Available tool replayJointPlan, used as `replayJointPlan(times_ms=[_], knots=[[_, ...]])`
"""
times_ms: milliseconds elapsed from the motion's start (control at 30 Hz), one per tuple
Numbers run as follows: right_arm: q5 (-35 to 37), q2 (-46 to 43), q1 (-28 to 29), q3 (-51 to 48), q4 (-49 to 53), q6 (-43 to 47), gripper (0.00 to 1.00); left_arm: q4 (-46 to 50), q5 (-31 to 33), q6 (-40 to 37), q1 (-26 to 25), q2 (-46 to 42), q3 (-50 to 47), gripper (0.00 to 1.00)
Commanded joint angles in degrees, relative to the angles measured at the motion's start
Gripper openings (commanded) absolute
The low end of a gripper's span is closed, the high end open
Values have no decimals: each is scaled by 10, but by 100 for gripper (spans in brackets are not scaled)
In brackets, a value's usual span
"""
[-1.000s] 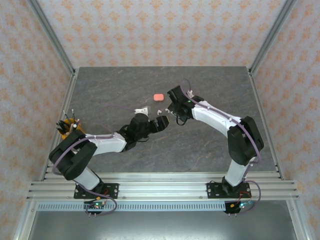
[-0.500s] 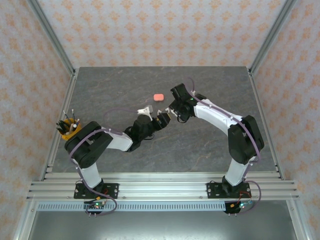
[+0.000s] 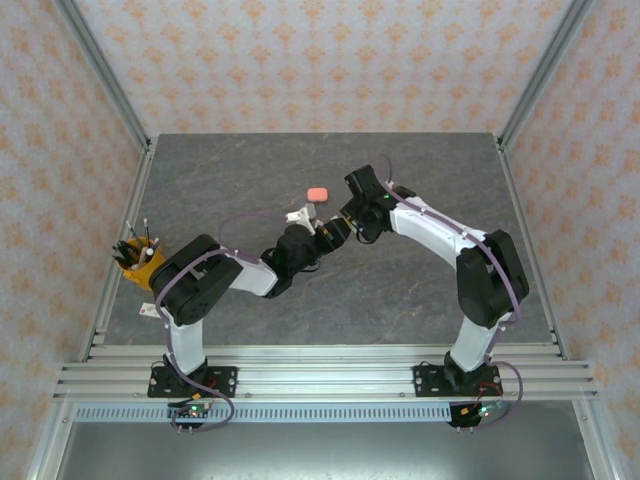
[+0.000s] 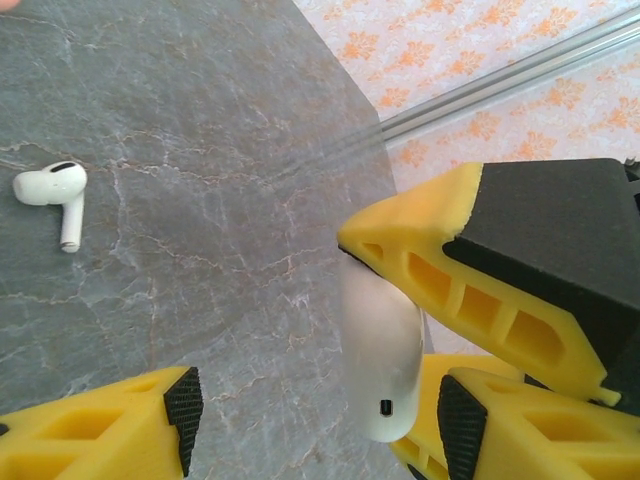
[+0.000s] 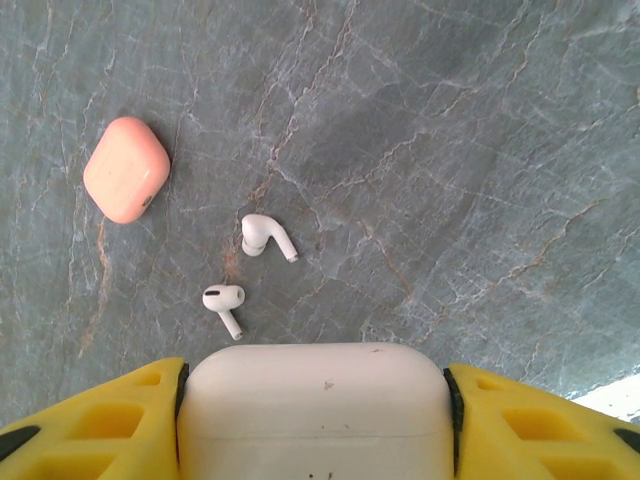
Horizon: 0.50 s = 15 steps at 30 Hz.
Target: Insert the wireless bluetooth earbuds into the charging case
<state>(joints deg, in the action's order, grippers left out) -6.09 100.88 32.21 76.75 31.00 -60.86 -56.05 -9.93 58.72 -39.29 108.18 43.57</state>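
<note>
Rear overhead, wrists close, table (image 3: pixel 420 300) likely shared

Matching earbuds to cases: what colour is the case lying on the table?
The case is coral pink, clearest in right wrist view.

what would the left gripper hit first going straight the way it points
Probably the white case clamped in the right gripper: it sits just ahead of the left gripper, off to one side. Depth is unclear.

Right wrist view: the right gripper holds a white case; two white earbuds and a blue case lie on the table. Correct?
Not quite. In the right wrist view the table bears a coral-pink case, not a blue one. The right gripper does hold a white case, and two white earbuds lie there.
</note>
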Motion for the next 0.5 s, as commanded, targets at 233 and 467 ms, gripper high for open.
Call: replayJointPlan(times_ms=[233, 467], knots=[[-14, 10, 1, 16, -7, -10, 55, -44, 2, 6, -13, 31, 33, 64], [-24, 12, -2, 16, -10, -17, 54, -42, 13, 4, -16, 38, 41, 64]])
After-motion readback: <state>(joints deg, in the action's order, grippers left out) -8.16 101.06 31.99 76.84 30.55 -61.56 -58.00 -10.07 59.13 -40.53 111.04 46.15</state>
